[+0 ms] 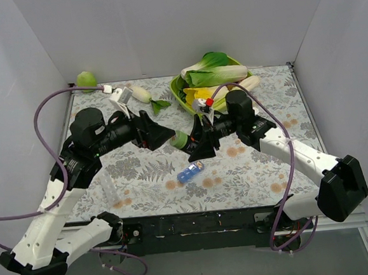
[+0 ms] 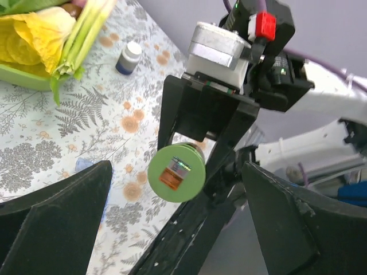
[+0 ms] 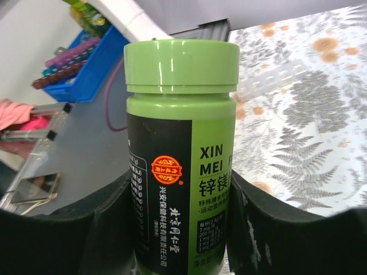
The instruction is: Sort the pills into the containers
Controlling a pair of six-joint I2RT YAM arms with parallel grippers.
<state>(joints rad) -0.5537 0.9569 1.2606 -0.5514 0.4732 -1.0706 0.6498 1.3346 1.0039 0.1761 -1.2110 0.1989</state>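
Right tool point(image 1: 193, 144) clamps green bottle point(image 1: 180, 140), blue pill box point(image 1: 190, 172) nearby.

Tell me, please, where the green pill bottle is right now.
In the top view, the green pill bottle is clamped in the right pincer near the middle of the table, its cap facing the open left pincer.
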